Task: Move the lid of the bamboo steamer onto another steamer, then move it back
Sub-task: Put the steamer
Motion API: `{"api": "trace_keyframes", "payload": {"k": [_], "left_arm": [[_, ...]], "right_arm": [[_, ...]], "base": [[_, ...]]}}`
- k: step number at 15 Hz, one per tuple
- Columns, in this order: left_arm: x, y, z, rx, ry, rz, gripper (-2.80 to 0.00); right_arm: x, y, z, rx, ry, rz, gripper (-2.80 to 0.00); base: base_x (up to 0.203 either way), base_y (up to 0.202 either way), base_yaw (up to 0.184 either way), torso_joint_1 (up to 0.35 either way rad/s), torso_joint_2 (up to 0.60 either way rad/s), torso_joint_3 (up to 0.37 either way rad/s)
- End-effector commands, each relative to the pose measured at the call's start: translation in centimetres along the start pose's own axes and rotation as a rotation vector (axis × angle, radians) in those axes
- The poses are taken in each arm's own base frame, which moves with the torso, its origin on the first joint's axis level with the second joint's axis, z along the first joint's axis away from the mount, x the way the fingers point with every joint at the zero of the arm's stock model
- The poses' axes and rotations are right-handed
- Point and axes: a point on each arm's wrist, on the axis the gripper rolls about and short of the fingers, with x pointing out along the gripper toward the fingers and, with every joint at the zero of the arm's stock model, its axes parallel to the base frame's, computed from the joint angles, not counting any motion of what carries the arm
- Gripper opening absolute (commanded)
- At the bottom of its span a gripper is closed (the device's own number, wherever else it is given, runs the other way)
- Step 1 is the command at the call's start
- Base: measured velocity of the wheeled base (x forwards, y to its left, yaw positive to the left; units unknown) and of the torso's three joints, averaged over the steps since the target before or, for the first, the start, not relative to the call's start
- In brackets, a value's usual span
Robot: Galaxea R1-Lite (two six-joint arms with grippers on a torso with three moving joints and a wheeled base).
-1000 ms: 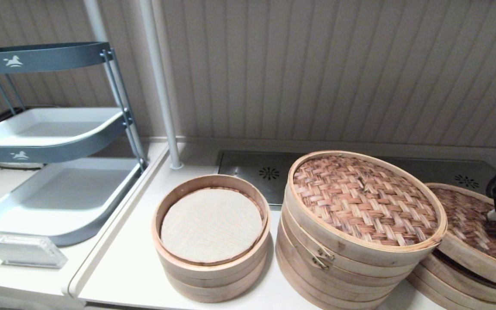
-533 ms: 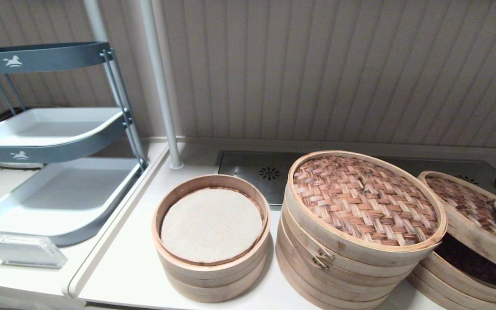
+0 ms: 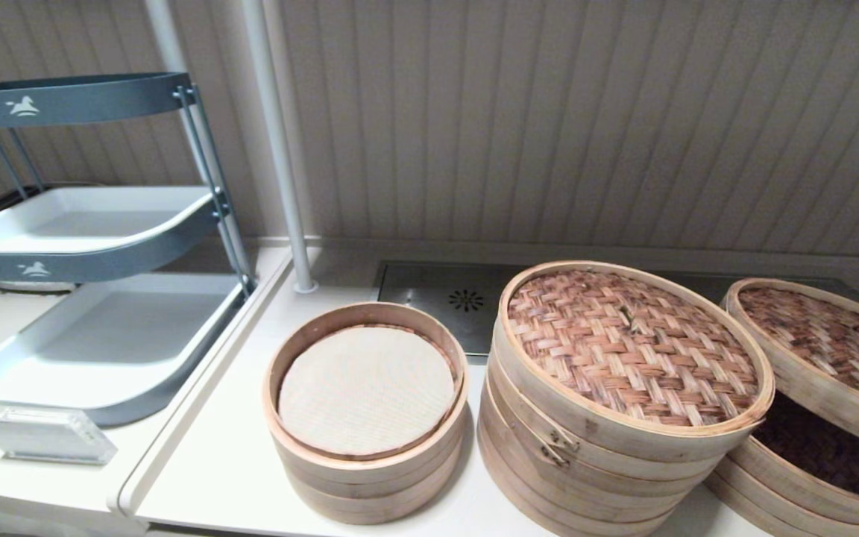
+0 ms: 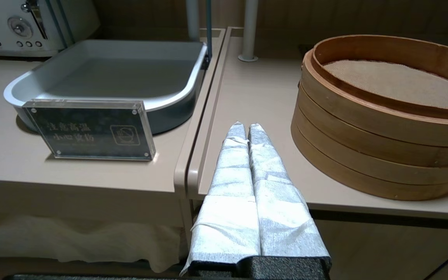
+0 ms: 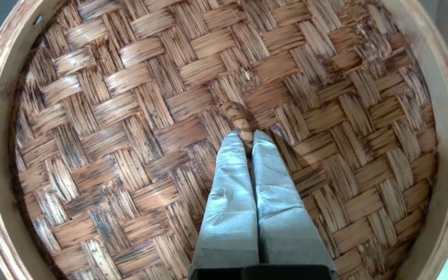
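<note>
The right pincer (image 5: 247, 138) is pinched tight on the small centre loop (image 5: 236, 116) of the darker mottled-brown woven bamboo lid (image 3: 817, 339). The lid hangs tilted just beside the tall pale bamboo ring stack with the dark clasp (image 3: 623, 403), clear of the low dark-weave steamer (image 3: 810, 470) beneath. Lift-off looks done; carrying across, setting down and returning remain. The left pincer (image 4: 243, 128), fingers pressed together and empty, idles at the bench (image 4: 255, 97) edge.

Dark-weave lid (image 3: 817, 350) raised, tilted (centre loop pinched); tall steamer (image 3: 623, 403) alongside.
</note>
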Motion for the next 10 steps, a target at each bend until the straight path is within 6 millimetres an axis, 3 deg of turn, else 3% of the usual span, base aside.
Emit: {"api": "trace_keyframes", "payload": {"k": [1, 5, 10], "left_arm": [[0.1, 0.0, -0.7, 0.0, 0.022, 0.0, -2.8], [0.1, 0.0, -0.7, 0.0, 0.022, -0.001, -2.8], [0.1, 0.0, -0.7, 0.0, 0.024, -0.001, -2.8]], "right_arm": [[-1.8, 0.6, 0.8, -0.018, -0.065, 0.01, -2.8], [-3.2, 1.4, 2.1, -0.04, -0.131, 0.024, -2.8], [-4.9, 4.0, 3.2, -0.068, -0.177, 0.093, -2.8]], "base": [[0.0, 0.0, 0.0, 0.0, 0.0, 0.0], [0.0, 0.0, 0.0, 0.0, 0.0, 0.0], [0.0, 0.0, 0.0, 0.0, 0.0, 0.0]]}}
